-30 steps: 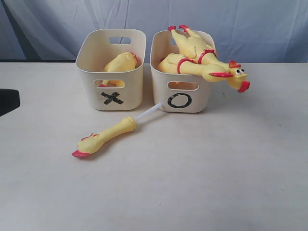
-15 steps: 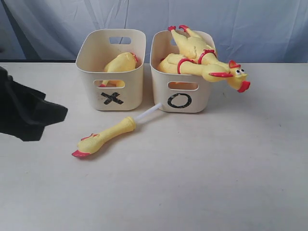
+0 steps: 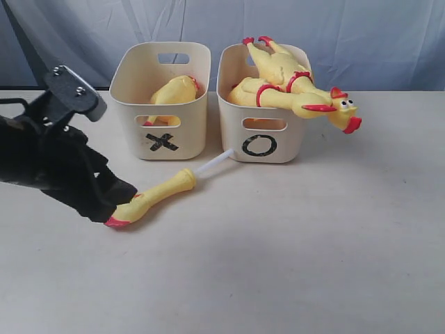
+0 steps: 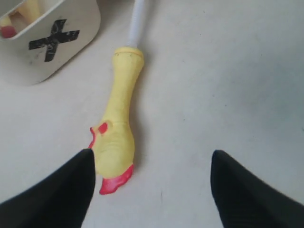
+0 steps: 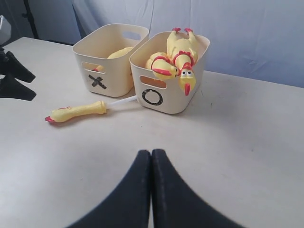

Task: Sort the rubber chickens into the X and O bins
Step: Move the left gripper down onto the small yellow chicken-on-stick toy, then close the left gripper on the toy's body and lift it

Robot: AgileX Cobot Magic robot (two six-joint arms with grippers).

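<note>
The chicken head-and-neck piece (image 3: 158,195) lies on the table in front of the bins, its white stick (image 3: 212,164) pointing at the O bin (image 3: 292,142). My left gripper (image 3: 115,202) is open at its head end; in the left wrist view one finger (image 4: 71,190) is beside the head (image 4: 116,180), and the piece (image 4: 122,104) is off to one side of the gap. The X bin (image 3: 191,136) holds a headless chicken (image 3: 175,90). Two chickens (image 3: 281,69) lie in the O bin, one head (image 3: 341,110) hanging over its rim. My right gripper (image 5: 151,153) is shut and empty.
A blue cloth backdrop (image 3: 348,35) hangs behind the pale table (image 3: 278,264). The two bins stand side by side at the back. From the right wrist view, the left gripper's fingers (image 5: 14,78) show at the left edge.
The left arm has come in from the left edge of the exterior view and now reaches the chicken piece's head. The chickens and bins have not moved.
</note>
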